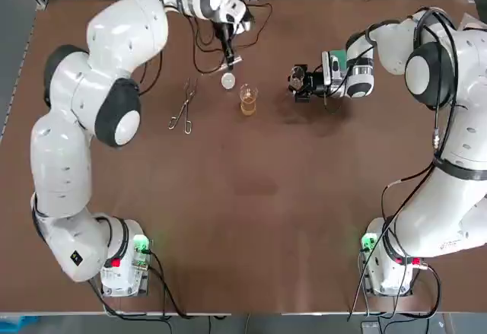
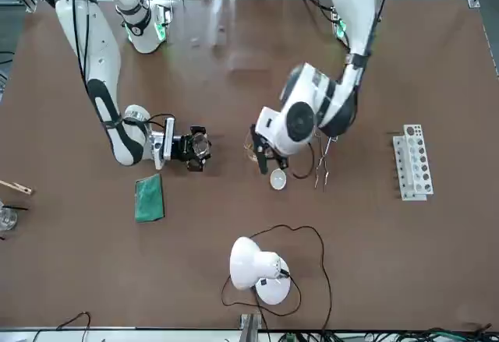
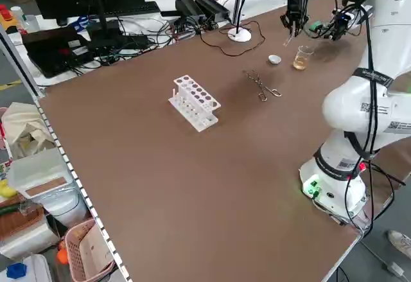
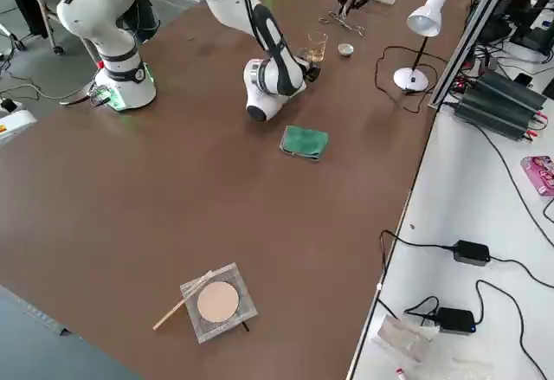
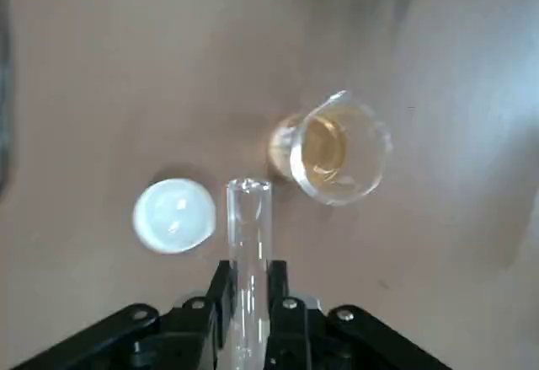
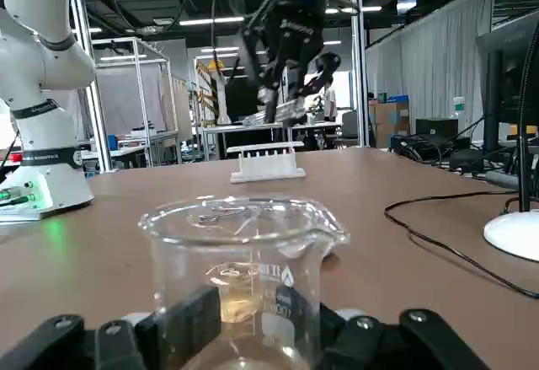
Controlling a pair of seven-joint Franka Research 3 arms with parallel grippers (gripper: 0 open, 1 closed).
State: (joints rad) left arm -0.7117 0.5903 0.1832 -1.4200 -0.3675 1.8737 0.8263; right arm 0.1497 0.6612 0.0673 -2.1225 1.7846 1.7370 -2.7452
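Clear glass makes up a slim, smooth test tube, clamped between the black fingers of the left end effector. The tube runs straight out past the fingertips, and its free end hangs over the brown matte surface, between a small round white dish and a glass beaker. The beaker is a short cylinder with a pouring lip and holds a shallow layer of amber liquid. Thin metal tongs lie flat near the dish, on the robot's left of it.

The left arm stretches far across the surface from its base, elbow bent, wrist turned down so the end effector points at the surface from above.

The right arm folds over and down, its forearm low. The right end effector lies level just above the surface and aims at the beaker from the robot's right. Its fingers hold a second beaker, and the first stands near, just ahead of them, untouched.
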